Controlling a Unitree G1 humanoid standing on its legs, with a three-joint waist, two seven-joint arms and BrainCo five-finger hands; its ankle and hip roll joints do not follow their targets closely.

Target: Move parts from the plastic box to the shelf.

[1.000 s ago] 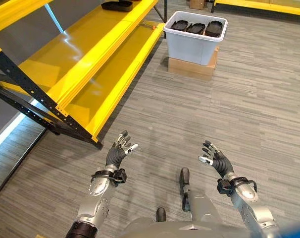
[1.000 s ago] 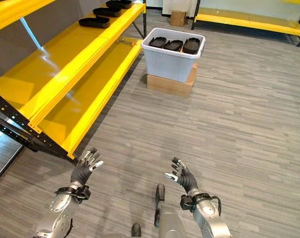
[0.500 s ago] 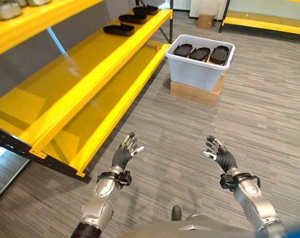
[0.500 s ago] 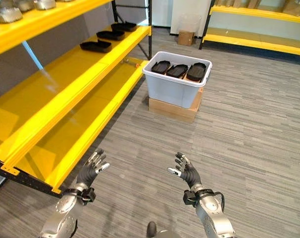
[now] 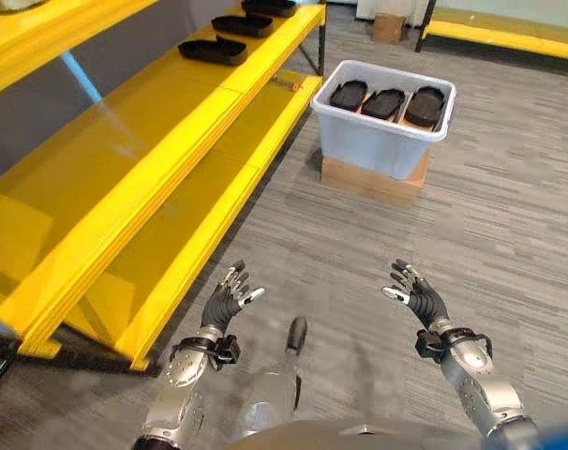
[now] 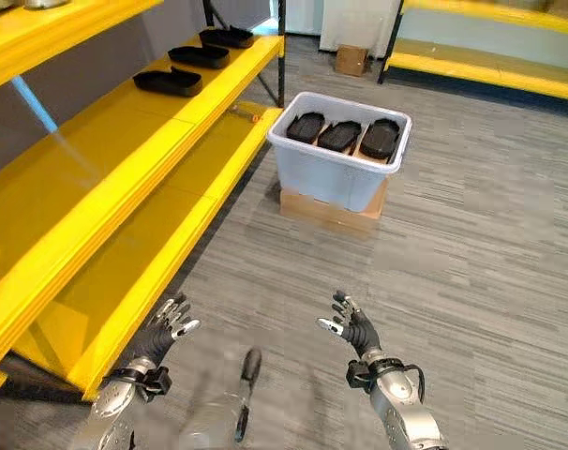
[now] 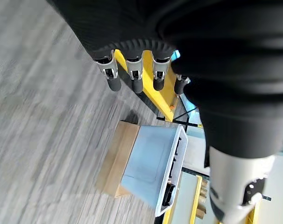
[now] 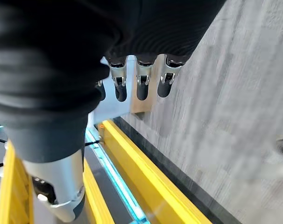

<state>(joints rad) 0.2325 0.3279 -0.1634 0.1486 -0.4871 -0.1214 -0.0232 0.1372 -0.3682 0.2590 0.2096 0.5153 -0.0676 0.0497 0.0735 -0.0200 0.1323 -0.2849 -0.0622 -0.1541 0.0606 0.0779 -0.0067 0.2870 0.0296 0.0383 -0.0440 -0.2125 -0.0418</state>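
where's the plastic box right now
The plastic box sits ahead on a cardboard base on the floor, just right of the yellow shelf, three black parts inside.

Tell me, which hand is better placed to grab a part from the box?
Probably the right hand: the white plastic box sits ahead toward its side. Both hands are open, empty and still far off.

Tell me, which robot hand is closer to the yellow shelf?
Left. The left hand hovers open right beside the shelf's lower edge. The right hand hovers open farther out over the floor, with the box ahead of it.
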